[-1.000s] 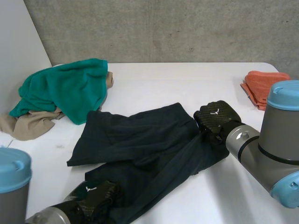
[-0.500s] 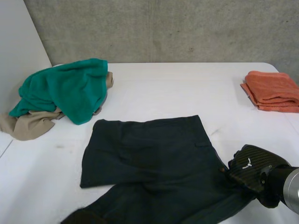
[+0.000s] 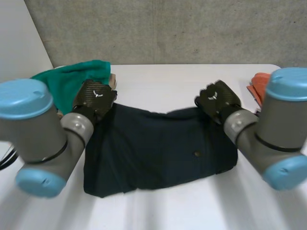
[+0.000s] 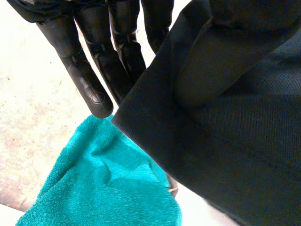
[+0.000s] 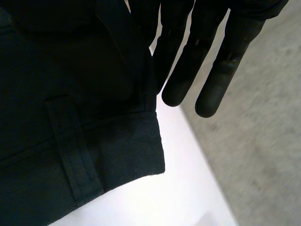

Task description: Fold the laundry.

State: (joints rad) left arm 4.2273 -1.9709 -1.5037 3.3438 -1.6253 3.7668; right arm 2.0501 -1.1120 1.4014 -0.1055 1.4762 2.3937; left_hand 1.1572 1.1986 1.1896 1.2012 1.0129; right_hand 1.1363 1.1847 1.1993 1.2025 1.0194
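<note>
A dark navy garment (image 3: 158, 148) with a button is held up over the middle of the white table (image 3: 163, 81). My left hand (image 3: 95, 98) is at its far left corner and my right hand (image 3: 218, 98) at its far right corner. In the left wrist view the cloth (image 4: 235, 141) is pinched between thumb and straight fingers (image 4: 89, 84). The right wrist view shows a waistband corner with a belt loop (image 5: 70, 155) pinched the same way beside the fingers (image 5: 211, 61).
A green towel (image 3: 72, 79) on a beige cloth (image 3: 112, 81) lies just behind my left hand, also at its fingertips (image 4: 108, 188). A folded orange towel (image 3: 259, 84) sits at the far right edge. A concrete wall (image 3: 192, 28) stands behind the table.
My left hand has swung from the near side of the table to the far side, carrying the garment's near edge with it, so the garment now hangs from both hands.
</note>
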